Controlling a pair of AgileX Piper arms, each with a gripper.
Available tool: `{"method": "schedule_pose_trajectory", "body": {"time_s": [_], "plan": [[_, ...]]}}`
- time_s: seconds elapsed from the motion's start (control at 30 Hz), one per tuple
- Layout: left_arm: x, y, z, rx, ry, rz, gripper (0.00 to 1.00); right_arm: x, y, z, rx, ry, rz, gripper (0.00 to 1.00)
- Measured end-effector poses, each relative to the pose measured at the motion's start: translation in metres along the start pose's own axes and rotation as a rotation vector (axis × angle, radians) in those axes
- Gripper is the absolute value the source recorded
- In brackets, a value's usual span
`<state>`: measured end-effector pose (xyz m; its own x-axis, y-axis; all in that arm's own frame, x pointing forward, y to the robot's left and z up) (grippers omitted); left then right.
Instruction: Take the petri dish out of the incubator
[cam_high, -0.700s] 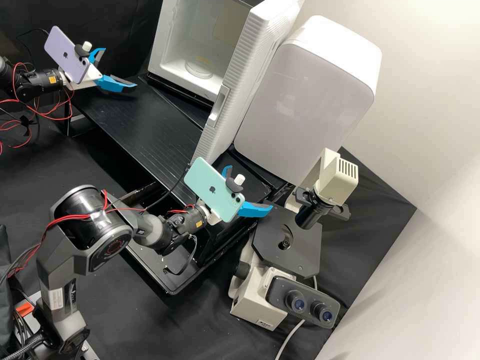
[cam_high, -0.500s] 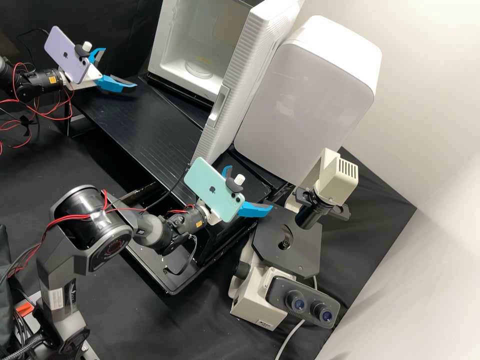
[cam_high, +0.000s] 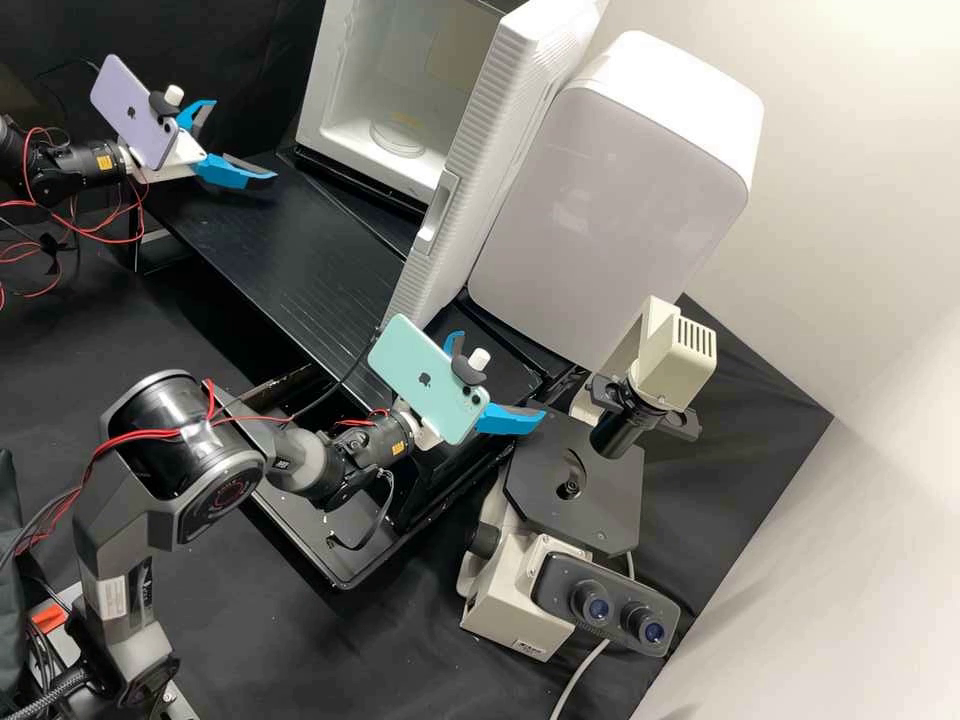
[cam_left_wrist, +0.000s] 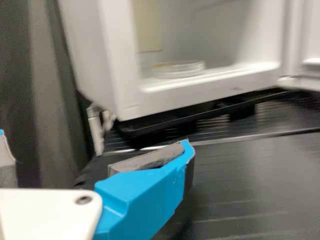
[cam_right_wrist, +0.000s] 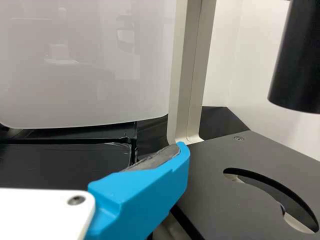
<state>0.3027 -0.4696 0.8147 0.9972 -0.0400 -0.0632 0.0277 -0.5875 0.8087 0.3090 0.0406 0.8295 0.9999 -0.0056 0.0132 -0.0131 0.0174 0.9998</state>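
Fingers (cam_high: 235, 170) of left gripper (cam_high: 243, 136) spread wide, holding nothing; since the earlier frames they have edged slightly toward the incubator (cam_high: 345, 80). Petri dish (cam_high: 398, 137) sits on the incubator floor, ahead of these fingers and well apart, with the door (cam_high: 490, 170) open. Right gripper (cam_high: 503, 375) fingers also wide, empty, unmoved, with the microscope (cam_high: 570, 480) stage just beyond their tips.
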Motion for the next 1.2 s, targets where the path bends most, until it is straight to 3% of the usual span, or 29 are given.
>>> {"method": "schedule_pose_trajectory", "body": {"time_s": [0.17,0.43,0.53,0.7,1.2], "plan": [[-0.008,0.001,0.026,0.008,-0.117,-0.004,1.00,0.000,0.000,0.000,0.000,0.000,0.000,1.00],[-0.013,-0.003,0.072,0.062,-0.347,-0.030,1.00,0.000,0.000,0.000,0.000,0.000,0.000,1.00],[-0.011,0.003,0.084,0.065,-0.413,-0.013,1.00,0.000,0.000,0.000,0.000,0.000,0.000,1.00],[-0.001,0.017,0.102,0.033,-0.479,0.030,1.00,0.000,0.000,0.000,0.000,0.000,0.000,1.00],[0.057,0.025,0.107,0.011,-0.365,-0.030,1.00,0.000,0.000,0.000,0.000,0.000,0.000,1.00]]}}
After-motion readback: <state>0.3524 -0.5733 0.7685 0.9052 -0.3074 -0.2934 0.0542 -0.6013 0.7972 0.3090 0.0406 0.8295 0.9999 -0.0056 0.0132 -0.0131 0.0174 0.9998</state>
